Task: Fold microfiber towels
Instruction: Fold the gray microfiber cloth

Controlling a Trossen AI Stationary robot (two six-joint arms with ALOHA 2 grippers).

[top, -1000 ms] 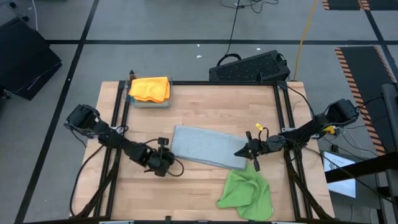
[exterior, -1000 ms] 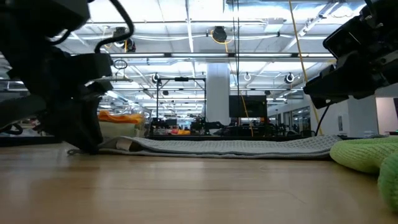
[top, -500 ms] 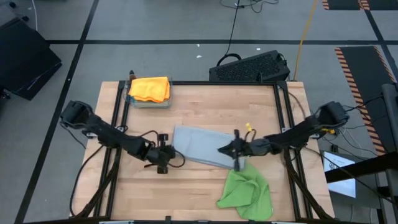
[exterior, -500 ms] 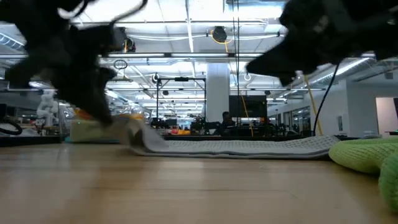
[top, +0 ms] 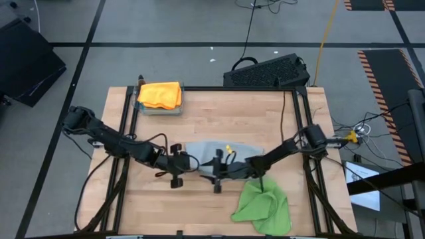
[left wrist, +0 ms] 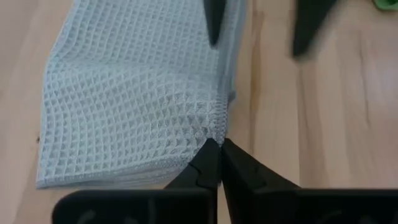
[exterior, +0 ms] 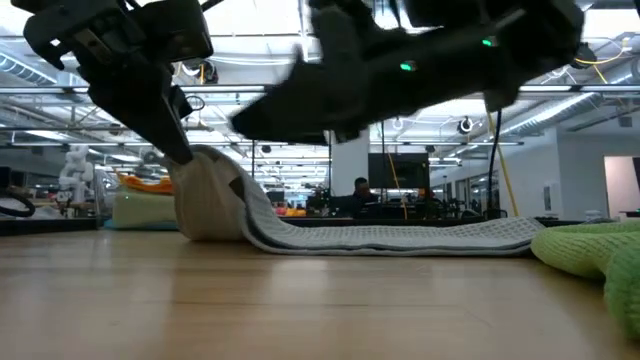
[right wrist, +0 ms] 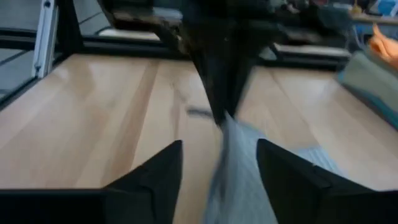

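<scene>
A light grey waffle-weave towel [top: 222, 151] lies mid-table, its left end raised off the wood [exterior: 205, 190]. My left gripper [top: 182, 162] is shut on that end. My right gripper [top: 218, 174] is open and low over the towel's near edge, just right of the left gripper. In the right wrist view [right wrist: 217, 180] its fingers stand on either side of the towel; I cannot tell if they touch it. A crumpled bright green towel [top: 264, 206] lies near the front right. An orange towel [top: 159, 94] tops a stack at the far left. My left gripper pinches the grey towel's hemmed corner [left wrist: 215, 129] between its two fingertips, at the towel's left end. The fingers come from the table's left, slanting down. The held end is lifted and curls over [exterior: 215, 185], while the rest lies flat on the table [exterior: 400, 236].
Black rails [top: 126, 126] run along the table's left and right sides. A dark keyboard-like case [top: 265, 72] sits beyond the far edge. The orange towel's stack rests on paler cloths [top: 159, 109]. Bare wood [top: 232, 113] lies between the stack and the grey towel.
My left gripper has moved up and toward the table's right with the grey towel's left end. That end has lifted off the wood and curled over, while the right part has stayed flat. My right gripper has travelled toward the table's left along the towel, close to the left gripper.
</scene>
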